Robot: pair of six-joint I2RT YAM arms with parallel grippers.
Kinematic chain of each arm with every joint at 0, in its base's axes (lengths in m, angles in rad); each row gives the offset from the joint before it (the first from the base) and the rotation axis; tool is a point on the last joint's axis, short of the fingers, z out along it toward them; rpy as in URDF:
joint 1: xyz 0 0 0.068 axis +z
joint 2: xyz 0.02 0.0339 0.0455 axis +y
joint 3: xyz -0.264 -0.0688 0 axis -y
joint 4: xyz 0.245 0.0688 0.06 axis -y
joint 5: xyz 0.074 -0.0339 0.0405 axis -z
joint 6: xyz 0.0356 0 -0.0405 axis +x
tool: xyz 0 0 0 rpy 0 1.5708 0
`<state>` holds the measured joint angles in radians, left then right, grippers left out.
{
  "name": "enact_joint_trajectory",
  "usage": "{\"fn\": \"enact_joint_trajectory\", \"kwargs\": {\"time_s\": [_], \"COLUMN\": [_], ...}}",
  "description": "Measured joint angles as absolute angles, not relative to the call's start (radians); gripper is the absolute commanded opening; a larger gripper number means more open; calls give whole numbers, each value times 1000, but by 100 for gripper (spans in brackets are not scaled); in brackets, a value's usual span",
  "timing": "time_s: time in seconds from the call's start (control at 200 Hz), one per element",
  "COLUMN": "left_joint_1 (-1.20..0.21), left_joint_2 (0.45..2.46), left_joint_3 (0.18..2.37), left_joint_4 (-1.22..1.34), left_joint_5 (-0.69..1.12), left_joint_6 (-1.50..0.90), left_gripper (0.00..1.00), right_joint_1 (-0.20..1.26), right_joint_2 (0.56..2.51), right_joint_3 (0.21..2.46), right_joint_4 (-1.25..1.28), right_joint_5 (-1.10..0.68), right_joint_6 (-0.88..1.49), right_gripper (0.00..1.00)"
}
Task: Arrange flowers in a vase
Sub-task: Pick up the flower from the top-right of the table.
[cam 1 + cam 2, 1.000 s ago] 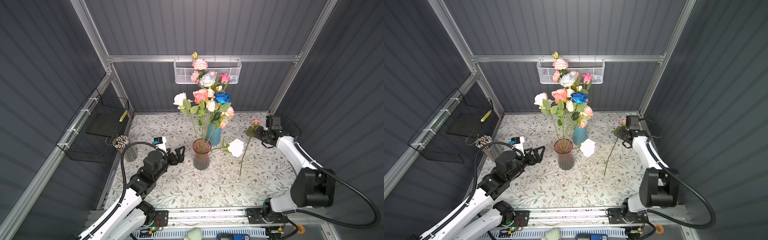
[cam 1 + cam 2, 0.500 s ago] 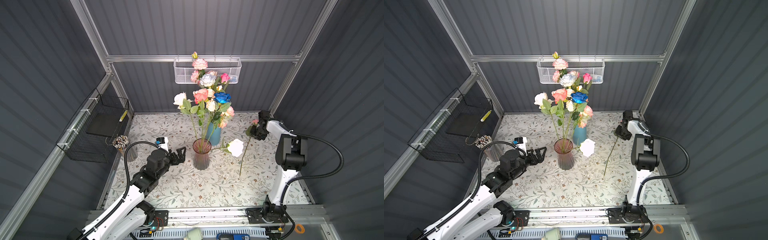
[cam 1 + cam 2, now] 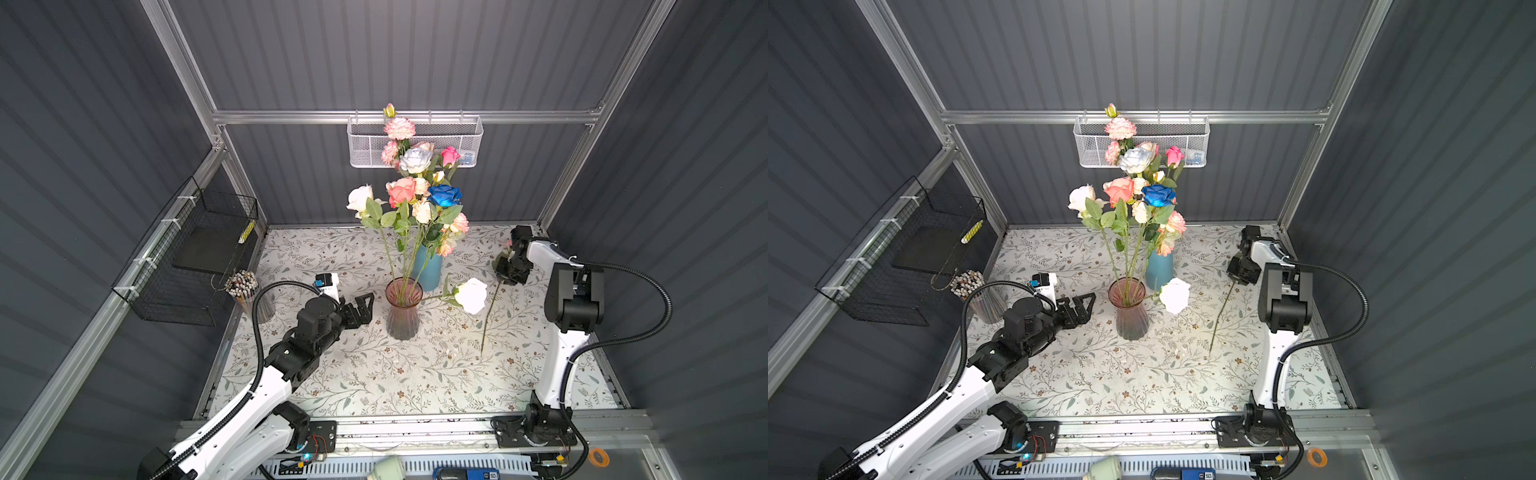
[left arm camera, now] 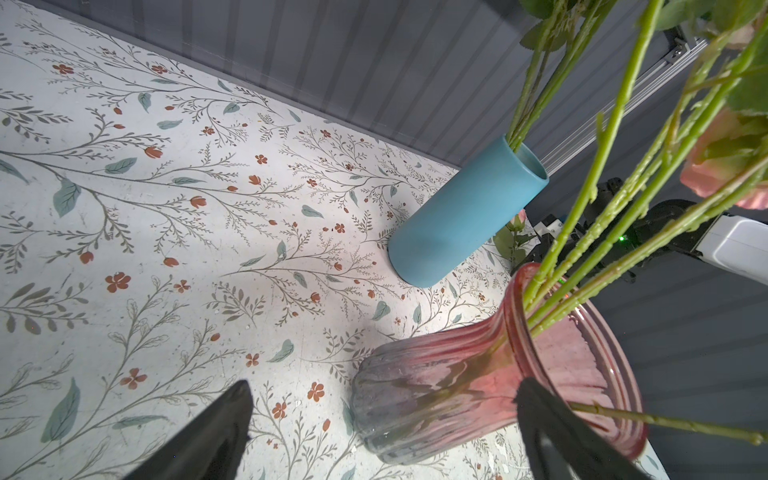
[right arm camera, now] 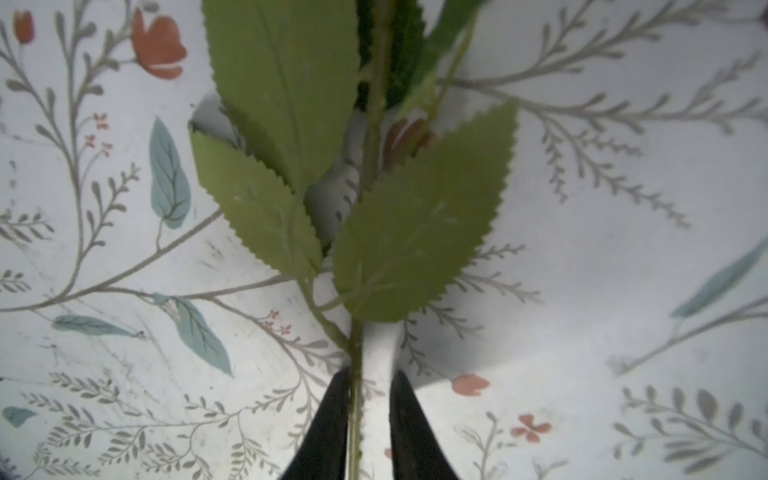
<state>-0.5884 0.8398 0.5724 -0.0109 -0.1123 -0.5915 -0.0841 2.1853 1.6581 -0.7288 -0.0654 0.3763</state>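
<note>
Flowers stand in a pink glass vase and in a blue vase behind it. A white rose droops sideways from the pink vase. One loose flower stem lies on the table at the right. My right gripper is down over its leafy upper end. Its jaws stand narrow around the stem, which touches one finger, with a gap to the other. My left gripper is open, just left of the pink vase.
A white mesh basket hangs on the back wall behind the blooms. A black wire rack is fixed to the left wall, and a cup of pencils stands below it. The floral table cover runs to the front rail.
My right arm reached forward and down and its jaws narrowed around the loose stem near the leaves. My left gripper edged slightly toward the pink vase, still open.
</note>
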Motion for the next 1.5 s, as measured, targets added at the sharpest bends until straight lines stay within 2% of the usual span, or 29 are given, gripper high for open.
{"fn": "enact_joint_trajectory", "kwargs": {"time_s": [0.1,0.52,1.106,1.501], "left_joint_1": [-588,-588,-588,-588], "left_joint_2": [849,862,862,836], "left_joint_3": [573,573,573,601], "left_joint_4": [-8,-6,-6,-37], "left_joint_5": [-112,-112,-104,-105], "left_joint_6": [-591,-591,-591,-591], "left_gripper": [100,100,100,100], "right_joint_1": [-84,-95,-75,59], "right_joint_2": [2186,2129,1663,1314], "right_joint_3": [1658,1555,1220,1196], "right_joint_4": [-728,-614,-353,-331], "right_joint_5": [-74,-143,-153,-145], "right_joint_6": [370,396,476,493], "right_gripper": [11,2,0,0]}}
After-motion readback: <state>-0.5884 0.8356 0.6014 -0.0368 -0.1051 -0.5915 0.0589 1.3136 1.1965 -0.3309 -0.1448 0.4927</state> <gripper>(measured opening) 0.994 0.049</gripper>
